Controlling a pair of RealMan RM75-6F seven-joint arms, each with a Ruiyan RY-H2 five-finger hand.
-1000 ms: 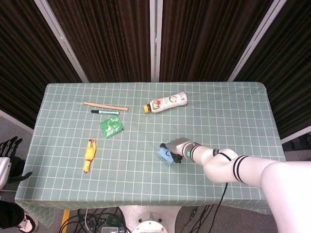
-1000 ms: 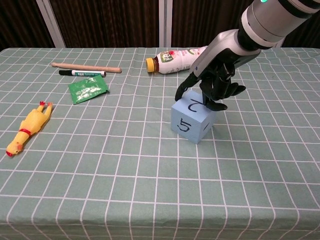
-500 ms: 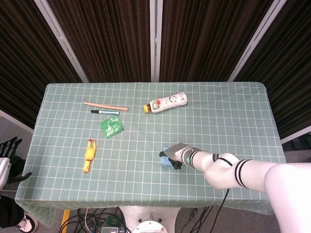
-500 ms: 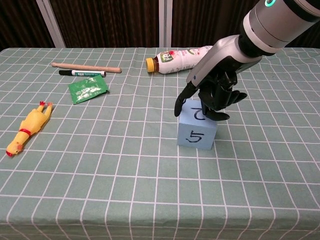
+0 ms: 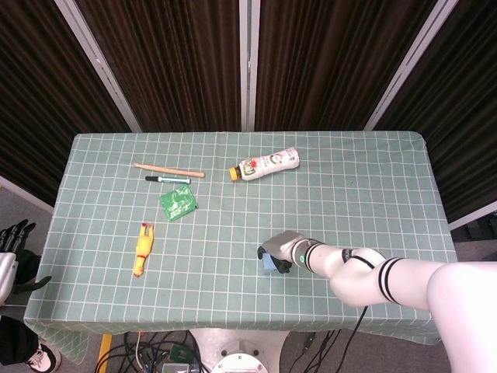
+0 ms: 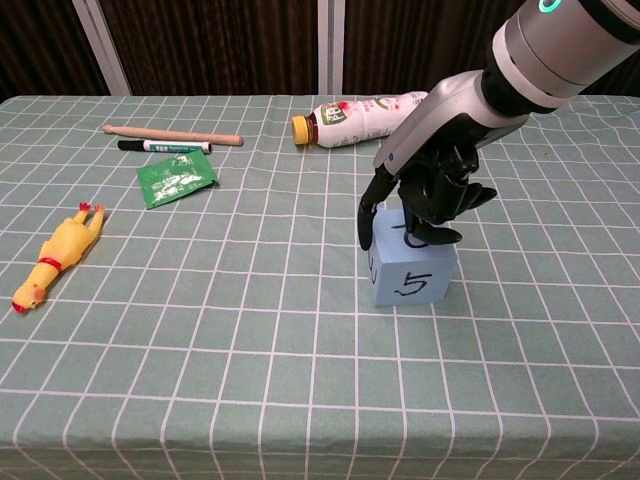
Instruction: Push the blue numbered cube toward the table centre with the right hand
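The blue numbered cube (image 6: 412,274) stands on the green checked table (image 6: 250,340) right of its middle, a "5" on the face toward the chest camera. My right hand (image 6: 425,190) hangs over the cube's top with its dark fingers curled down onto the upper face and the far left edge. In the head view the cube (image 5: 268,263) shows only as a small blue patch beside the right hand (image 5: 284,249). My left hand (image 5: 11,237) hangs off the table's left edge, holding nothing.
A yellow rubber chicken (image 6: 52,256) lies at the left. A green packet (image 6: 178,178), a marker pen (image 6: 164,146) and a wooden stick (image 6: 172,134) lie at the back left. A drink bottle (image 6: 355,116) lies on its side behind the cube.
The cube has turned so its "5" face squares to the chest camera, and it has slid right and nearer the front edge. My right hand followed on top of it.
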